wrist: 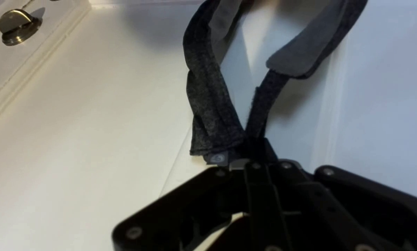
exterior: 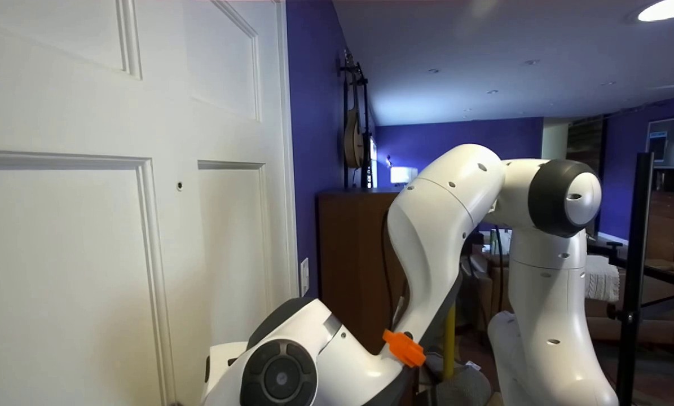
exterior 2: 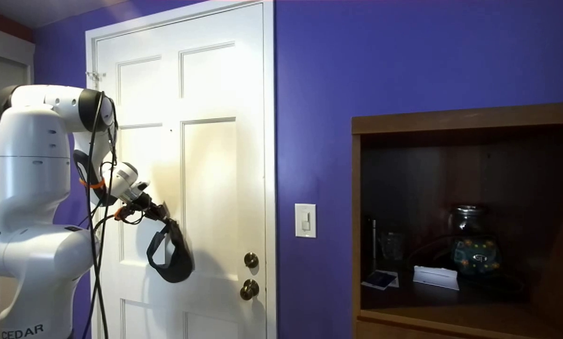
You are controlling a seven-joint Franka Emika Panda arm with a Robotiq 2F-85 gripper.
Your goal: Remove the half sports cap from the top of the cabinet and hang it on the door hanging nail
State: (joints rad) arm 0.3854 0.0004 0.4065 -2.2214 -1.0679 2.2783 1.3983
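Notably, close detail of the half sports cap is given by the wrist view alone: both ends of its dark band are drawn together at the gripper, a lighter grey lining is exposed along the inside, and a small tag with a pale mark is seen just beside the jaws. A brass turn-piece is also caught near the upper corner.

The brim is seen in an exterior view, lowermost, with the cap suspended in front of the white door; whether the door is touched by it cannot be told. Also recorded there: a door knob, a light switch on the purple wall, and a wooden cabinet in which a jar and a patterned bag are kept.

In an exterior view, the arm is shown large beside the door, with a guitar mounted on the wall beyond; gripper and cap are cut off by the lower edge. A small round fitting is visible on the door in both exterior views; its kind cannot be told.

Hand state: jaws brought together, parted only by the band's thickness. The band is pinched at the tips, and the cap is hung from this hold.
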